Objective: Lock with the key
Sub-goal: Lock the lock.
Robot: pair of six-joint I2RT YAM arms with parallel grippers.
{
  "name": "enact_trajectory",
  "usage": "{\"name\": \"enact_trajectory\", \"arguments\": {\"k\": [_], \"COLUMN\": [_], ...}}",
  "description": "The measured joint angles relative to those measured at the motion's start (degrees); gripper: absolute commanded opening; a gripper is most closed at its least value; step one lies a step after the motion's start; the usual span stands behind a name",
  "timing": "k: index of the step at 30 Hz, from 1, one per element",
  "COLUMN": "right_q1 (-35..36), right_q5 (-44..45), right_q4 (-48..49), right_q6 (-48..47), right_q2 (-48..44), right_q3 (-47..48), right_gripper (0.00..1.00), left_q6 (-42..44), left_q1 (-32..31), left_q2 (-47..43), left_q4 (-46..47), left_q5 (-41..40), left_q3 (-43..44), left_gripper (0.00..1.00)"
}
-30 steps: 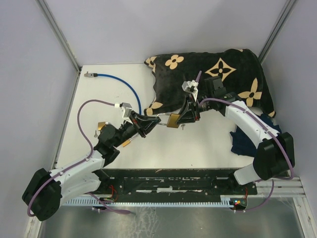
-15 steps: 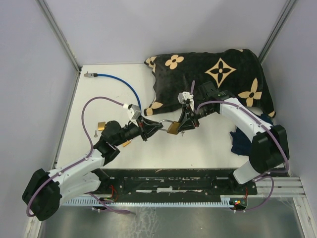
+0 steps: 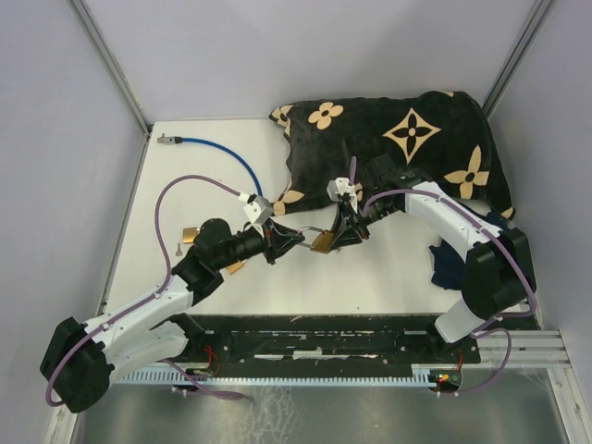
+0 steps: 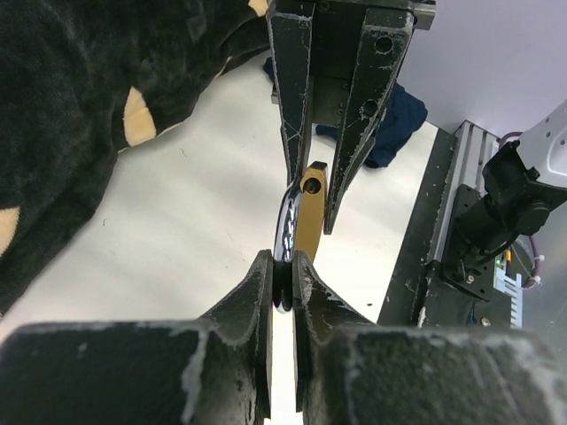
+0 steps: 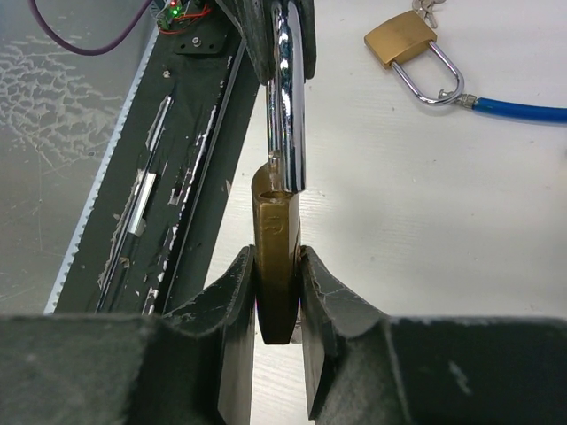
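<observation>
Two grippers are clamped on one brass-bodied padlock over the white table, the left gripper pinching its chrome shackle, the right gripper its body; seating is judged underway, a straight push needed next, key not made out.

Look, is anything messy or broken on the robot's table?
Nothing looks broken or spilled. The messy bit is the black flowered blanket, bunched up at the far right of the table, and a dark blue cloth crumpled by the right edge. The padlock is gripped by both the left gripper and right gripper.
</observation>
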Motion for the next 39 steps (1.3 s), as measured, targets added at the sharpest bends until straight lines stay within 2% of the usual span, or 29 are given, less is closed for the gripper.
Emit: {"name": "enact_trajectory", "arguments": {"k": [12, 16, 20, 23, 30, 39], "right_q1": [0.63, 1.03, 1.92, 2.8, 5.14, 6.86], "right_q5": [1.31, 1.42, 1.79, 1.92, 4.72, 3.96], "right_q4": [0.85, 1.27, 1.95, 3.54, 11.54, 21.44], "right_q6": [-0.52, -0.35, -0.83, -2.25, 1.01, 6.99], "right_q2": [3.19, 3.76, 3.76, 3.72, 3.5, 3.43], "right_q3": [0.11, 0.11, 0.04, -0.94, -5.79, -8.79], "right_gripper": [0.35, 0.48, 0.66, 0.71, 0.71, 0.66], "left_q6": [4.46, 5.11, 5.9, 6.64, 7.39, 7.37], "left_q1": [-0.22, -0.22, -0.22, -0.22, -0.22, -0.22], "left_q2": [-0.07, -0.02, -0.02, -0.02, 0.09, 0.33], "left_q4": [-7.72, -8.68, -8.96, -9.35, -9.33, -6.86], "left_q5": [1.53, 1.53, 1.57, 1.66, 3.54, 6.03], "left_q3": [0.76, 0.76, 0.76, 0.76, 0.76, 0.76], "left_gripper": [0.03, 0.03, 0.03, 0.03, 0.03, 0.03]}}
